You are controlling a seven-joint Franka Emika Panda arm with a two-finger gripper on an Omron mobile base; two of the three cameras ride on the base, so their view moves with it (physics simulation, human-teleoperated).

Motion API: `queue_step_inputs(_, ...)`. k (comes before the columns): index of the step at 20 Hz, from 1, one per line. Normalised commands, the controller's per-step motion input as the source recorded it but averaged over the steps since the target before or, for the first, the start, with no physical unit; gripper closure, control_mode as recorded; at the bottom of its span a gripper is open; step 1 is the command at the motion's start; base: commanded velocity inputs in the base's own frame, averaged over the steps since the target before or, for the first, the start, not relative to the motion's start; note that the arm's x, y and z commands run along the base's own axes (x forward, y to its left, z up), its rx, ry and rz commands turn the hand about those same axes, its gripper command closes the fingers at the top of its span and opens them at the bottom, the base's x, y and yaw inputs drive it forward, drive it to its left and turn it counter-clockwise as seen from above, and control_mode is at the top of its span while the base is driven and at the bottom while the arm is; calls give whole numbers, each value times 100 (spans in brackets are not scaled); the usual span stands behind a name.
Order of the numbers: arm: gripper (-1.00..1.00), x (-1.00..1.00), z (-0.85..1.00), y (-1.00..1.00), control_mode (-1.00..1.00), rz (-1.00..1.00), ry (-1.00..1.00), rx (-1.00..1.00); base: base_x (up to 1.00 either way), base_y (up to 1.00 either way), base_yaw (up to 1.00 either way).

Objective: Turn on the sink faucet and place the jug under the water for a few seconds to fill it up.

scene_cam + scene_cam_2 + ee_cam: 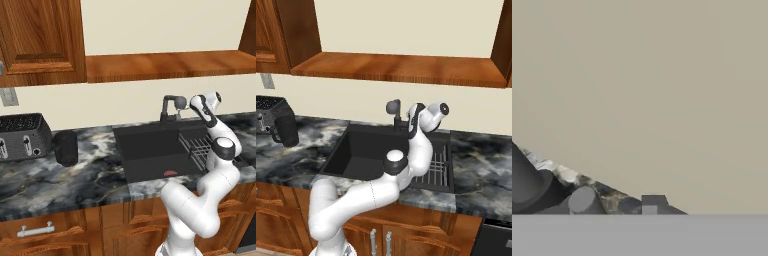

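The sink faucet (171,109) (396,114) stands behind the sink (150,150) (363,150), a black post with a round grey head. My gripper (190,103) is right beside that head, on its right; whether the jaws are open I cannot tell. In the hand view, dark faucet parts (532,186) lie at the lower left against the beige wall. No water runs from the spout. The jug (66,147) (285,131), a black cylinder, stands upright on the counter left of the sink, far from the gripper.
A black toaster (21,136) (267,114) sits just left of the jug. A wire rack (199,146) (439,162) fills the sink's right side. A small red thing (170,173) lies at the basin's front. A wooden shelf (165,65) hangs above the faucet.
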Motion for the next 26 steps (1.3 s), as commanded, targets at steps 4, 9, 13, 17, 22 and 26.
queue_step_inputs(4,100,4,-46,-48,-100,-10,11,3,0,0,0)
queue_step_inputs(9,100,5,-48,-54,-100,-11,10,5,0,0,0)
queue_step_inputs(13,100,0,-49,-58,-100,-9,9,6,0,0,0)
queue_step_inputs(17,100,0,-51,-59,-100,-9,6,7,0,0,0)
queue_step_inputs(22,100,0,-48,-68,-100,-7,1,9,0,0,0)
queue_step_inputs(26,-100,-17,-37,-56,-100,-5,0,6,0,0,0)
